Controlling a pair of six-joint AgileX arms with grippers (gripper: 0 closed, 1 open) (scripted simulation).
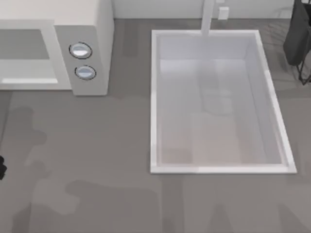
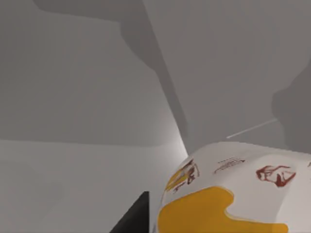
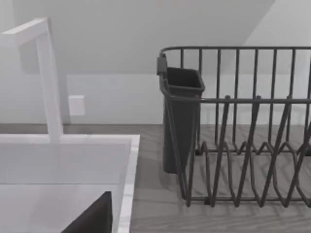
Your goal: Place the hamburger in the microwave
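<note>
The hamburger (image 2: 233,194), wrapped in white paper with orange-yellow patches and red-brown prints, sits very close to the camera in the left wrist view. My left gripper (image 2: 146,218) is shut on it, one dark finger (image 2: 131,221) showing beside the wrap. Pale grey surfaces lie behind it. A dark bit of my left arm (image 1: 1,167) sits at the table's far left edge. The microwave (image 1: 92,29) stands at the back left, its cavity facing front and two round knobs (image 1: 80,50) on its side panel. My right gripper (image 3: 97,221) hangs over the sink's corner.
A white sink basin (image 1: 155,97) with a tap (image 1: 208,17) takes up the table's middle and right. A dark wire dish rack (image 1: 299,39) with a cutlery cup (image 3: 180,116) stands at the back right. Grey counter runs along the front.
</note>
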